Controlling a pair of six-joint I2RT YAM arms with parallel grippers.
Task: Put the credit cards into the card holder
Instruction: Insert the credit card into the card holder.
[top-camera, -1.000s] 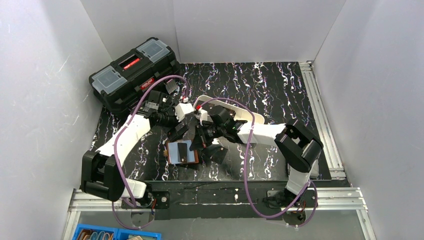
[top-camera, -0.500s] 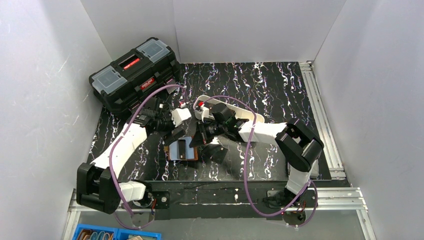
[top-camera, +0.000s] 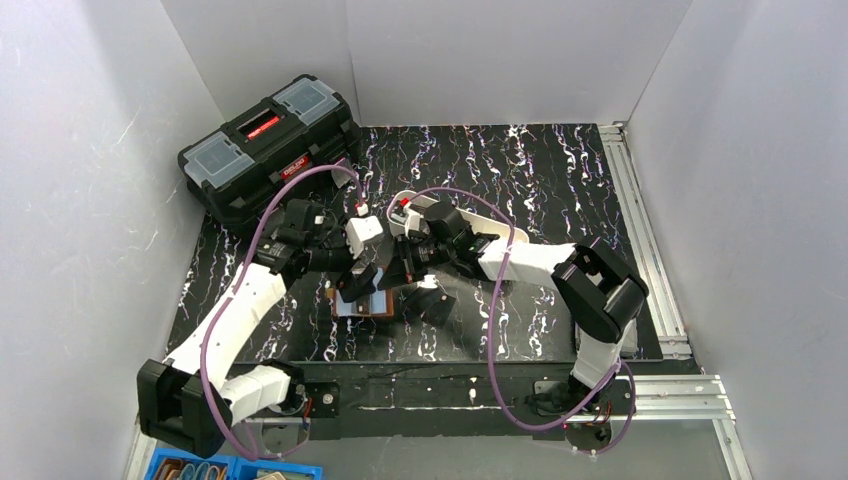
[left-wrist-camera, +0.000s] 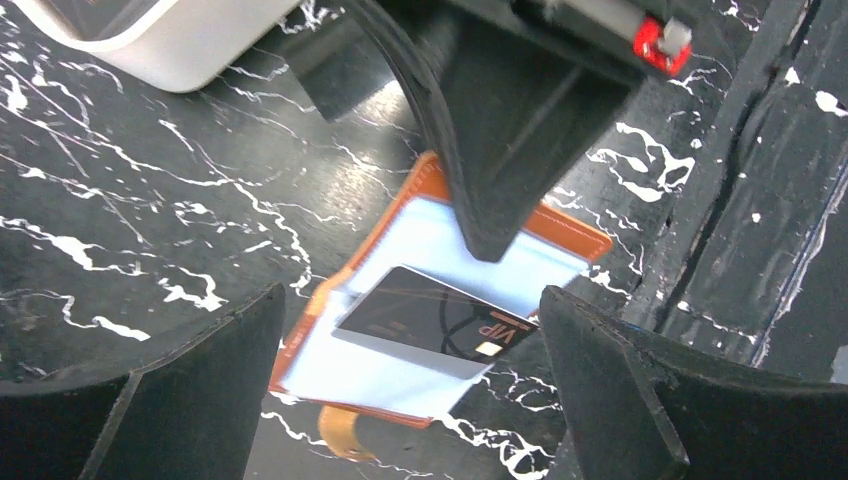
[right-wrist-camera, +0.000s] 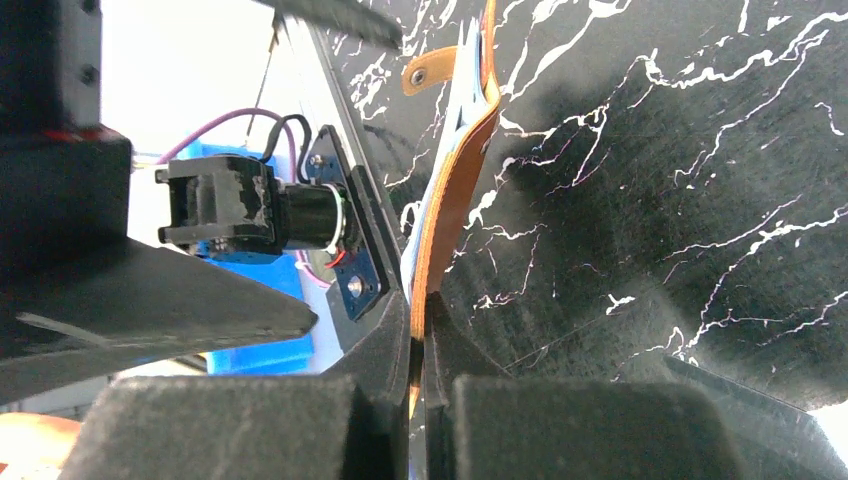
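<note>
Right gripper (right-wrist-camera: 418, 330) pinches the card holder (left-wrist-camera: 400, 250); left gripper (left-wrist-camera: 410, 292) hangs wide open above it.

I see my right fingers closed tight on the brown rim of the card holder, which is held unfolded, lining up, above the marbled black table (top-camera: 560, 180) near its front edge. One dark credit card (left-wrist-camera: 435, 322) lies on the pale lining. My left fingers are spread fully apart and grip nothing. A white tray (left-wrist-camera: 150, 50) sits just beyond.
</note>
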